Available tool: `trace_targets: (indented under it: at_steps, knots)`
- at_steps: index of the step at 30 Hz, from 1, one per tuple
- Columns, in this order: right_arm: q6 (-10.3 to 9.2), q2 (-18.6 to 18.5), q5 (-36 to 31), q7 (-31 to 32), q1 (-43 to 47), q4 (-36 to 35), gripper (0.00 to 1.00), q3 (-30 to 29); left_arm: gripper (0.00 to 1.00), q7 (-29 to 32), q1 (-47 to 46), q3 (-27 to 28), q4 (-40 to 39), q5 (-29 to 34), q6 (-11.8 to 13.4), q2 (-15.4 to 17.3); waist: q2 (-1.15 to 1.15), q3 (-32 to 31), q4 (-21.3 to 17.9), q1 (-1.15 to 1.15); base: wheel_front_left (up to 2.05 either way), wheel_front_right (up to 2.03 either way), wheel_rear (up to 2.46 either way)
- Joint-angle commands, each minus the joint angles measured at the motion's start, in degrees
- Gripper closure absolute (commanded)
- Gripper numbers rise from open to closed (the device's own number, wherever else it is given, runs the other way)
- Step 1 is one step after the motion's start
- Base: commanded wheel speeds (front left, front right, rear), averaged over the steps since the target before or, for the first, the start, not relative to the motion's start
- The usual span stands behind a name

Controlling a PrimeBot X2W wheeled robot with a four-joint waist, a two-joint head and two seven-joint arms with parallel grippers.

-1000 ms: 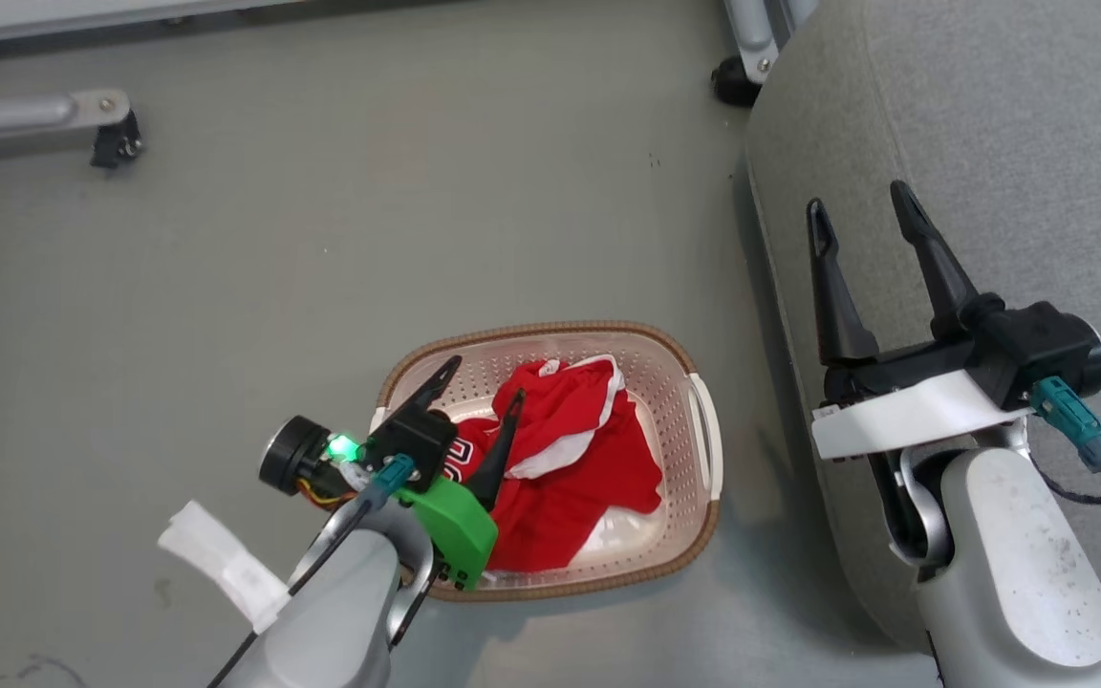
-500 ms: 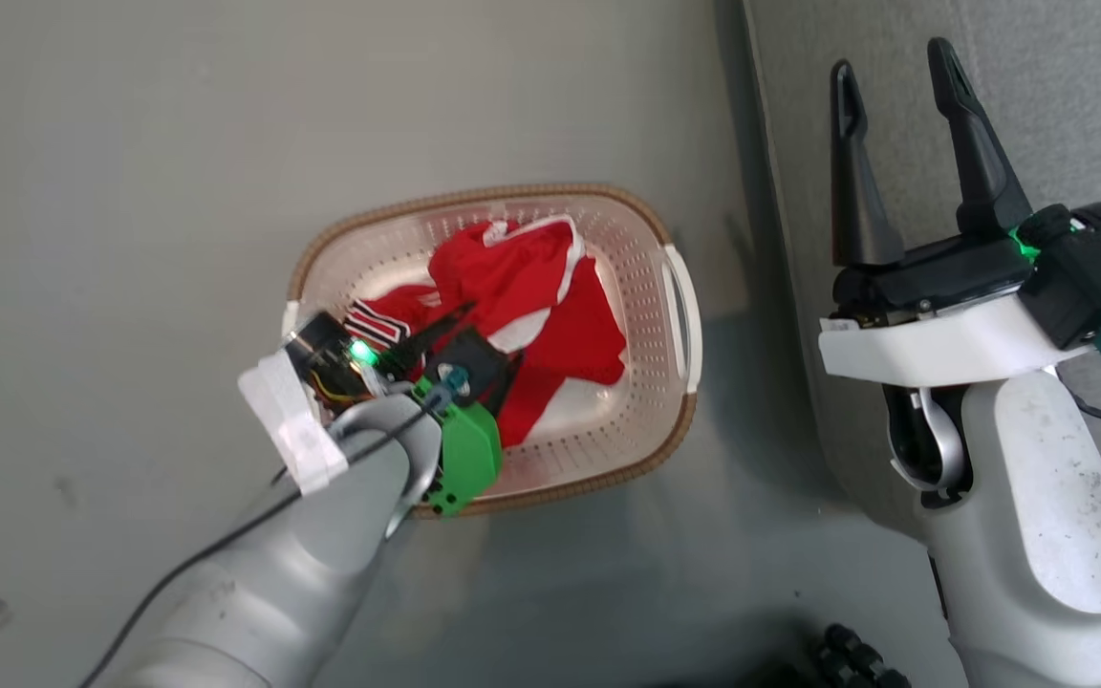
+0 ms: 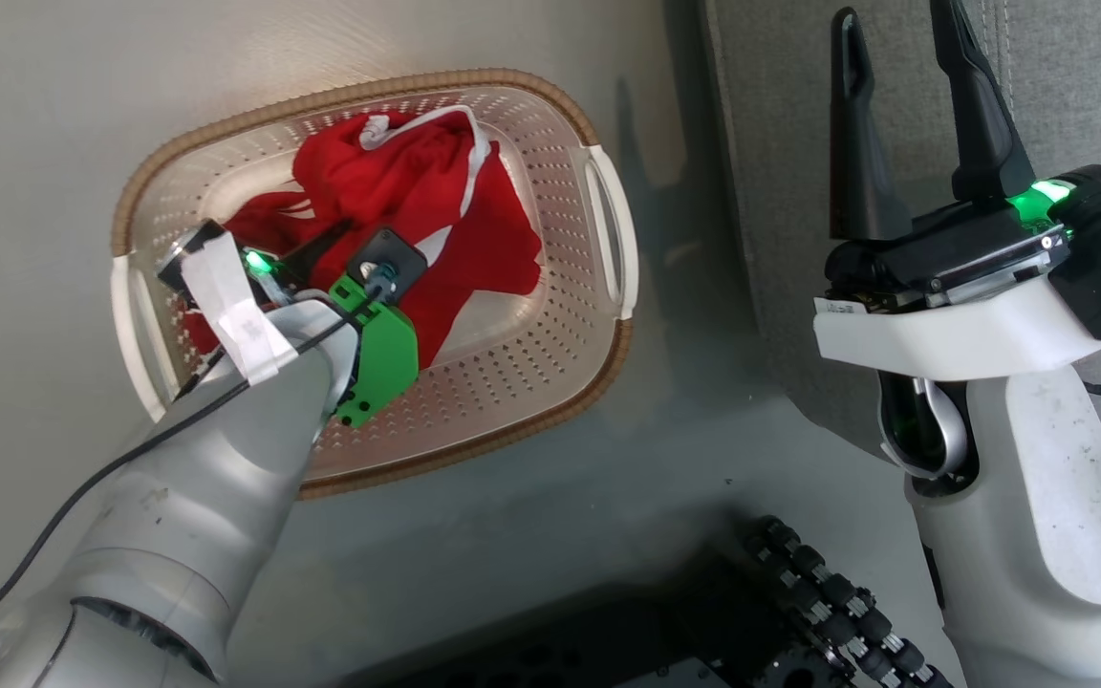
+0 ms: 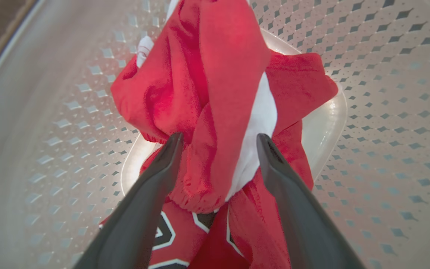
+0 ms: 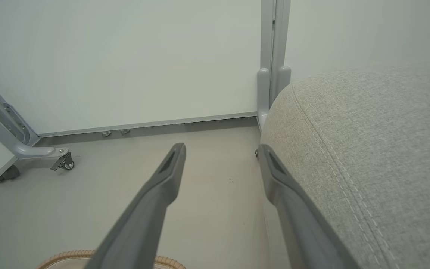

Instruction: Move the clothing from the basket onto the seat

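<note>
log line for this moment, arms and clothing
left gripper: open, astride clothing in basket | right gripper: open, empty, beside seat | clothing: not yet lifted

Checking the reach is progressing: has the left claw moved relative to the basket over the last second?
Yes. The left claw has gone from over the rim down into the basket, open astride the clothing.

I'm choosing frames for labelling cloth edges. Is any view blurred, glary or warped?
Left wrist view: the clothing is fairly sharp at centre, but the basket wall smears toward the left edge and its holes bow, wide-angle. Head view: mostly crisp, a green lamp flares, the basket throws a soft shadow on the floor. Right wrist view: even light, the seat seam sharp.
</note>
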Motion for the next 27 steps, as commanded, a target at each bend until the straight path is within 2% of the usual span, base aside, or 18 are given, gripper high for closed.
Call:
trace_targets:
  at_steps: [1, 4, 11, 12, 13, 14, 21, 27]
  knots:
    - [0.00, 0.04, 0.64, -0.18, -0.54, -0.35, 0.00, 0.30, 0.00, 0.93, -1.37, 0.16, 0.57, -0.16, 0.69, 1.00, 0.00, 3.33, -3.62, -0.01, 0.00, 0.00, 0.00]
    - [0.00, 0.05, 1.87, -0.18, -0.55, -0.63, 0.00, 0.90, 0.00, 3.41, -2.59, 0.02, 1.28, -0.11, 1.86, 1.98, 0.00, 3.94, -4.51, -0.01, 0.00, 0.00, 0.00]
    - [0.00, 0.03, 3.76, -0.18, -1.13, -0.96, 0.00, 2.38, 0.00, 7.16, -4.35, -0.58, 1.99, -0.16, 1.79, 3.64, 0.00, 5.21, -6.40, -0.01, 0.00, 0.00, 0.00]
    - [0.00, 0.03, 4.04, -0.18, -1.14, -0.97, 0.00, 2.51, 0.35, 8.05, -4.47, -0.71, 2.06, -0.33, 1.49, 3.78, 0.00, 5.30, -6.64, -0.01, 0.00, 0.00, 0.00]
    - [0.00, 0.03, 4.21, -0.18, -1.15, -0.94, 0.00, 2.62, 0.76, 8.43, -4.54, -0.88, 2.07, -0.29, 1.28, 3.87, 0.00, 5.34, -6.85, -0.01, 0.00, 0.00, 0.00]
    - [0.00, 0.03, 4.45, -0.18, -1.14, -0.90, 0.00, 2.66, 1.00, 8.81, -4.65, -1.06, 2.05, -0.28, 1.31, 4.01, 0.00, 5.38, -7.06, -0.01, 0.00, 0.00, 0.00]
    - [0.00, 0.03, 3.86, -0.19, -1.22, -0.06, 0.00, 2.26, 1.00, 8.57, -4.47, -2.43, 2.18, 0.17, 0.71, 4.39, 0.00, 4.46, -7.10, -0.01, 0.00, 0.00, 0.00]
    - [0.00, 0.01, 1.16, -0.19, -0.11, 1.26, 0.00, 1.93, 1.00, 2.72, -1.75, -2.04, 1.58, -1.85, -0.14, 2.56, 0.00, 0.63, -4.40, -0.01, 0.00, 0.00, 0.00]
